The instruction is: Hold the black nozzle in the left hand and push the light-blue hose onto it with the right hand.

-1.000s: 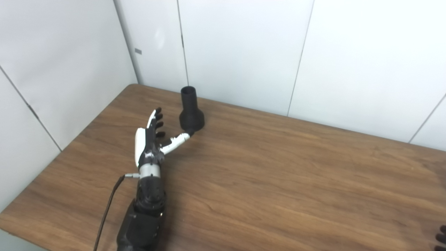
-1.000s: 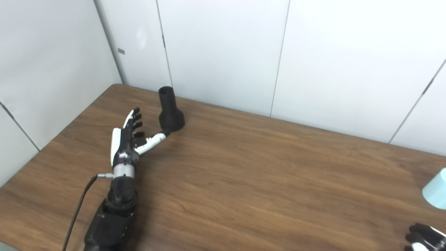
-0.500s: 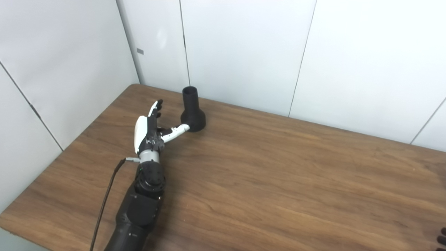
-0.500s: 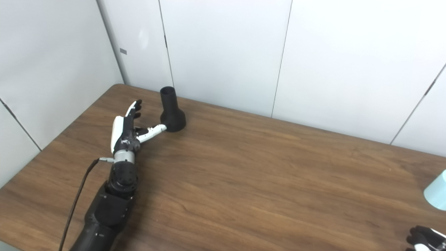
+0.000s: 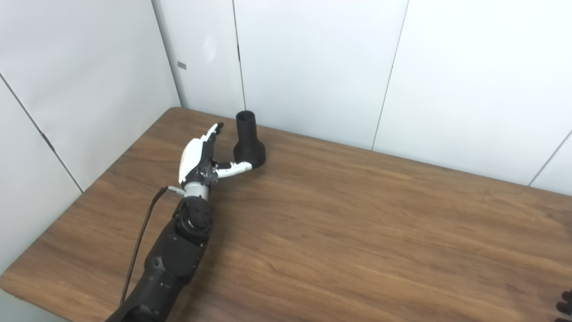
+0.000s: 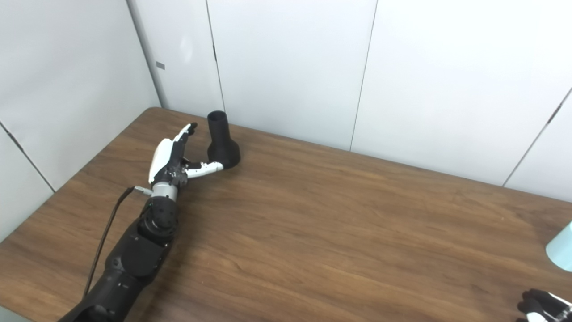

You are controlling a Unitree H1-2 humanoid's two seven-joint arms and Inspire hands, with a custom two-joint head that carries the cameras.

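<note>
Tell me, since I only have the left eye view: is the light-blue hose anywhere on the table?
Observer: Yes. The right eye view shows the light-blue hose at the far right of the table, cut off by the frame edge.
Operator: And the dark bit in my bottom right corner?
Observer: That is the right hand, nearer the robot than the hose and not touching it. I cannot tell if its fingers are open or closed.

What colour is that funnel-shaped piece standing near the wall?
The nozzle is plain matte black all over, clearest in the left eye view.
</note>
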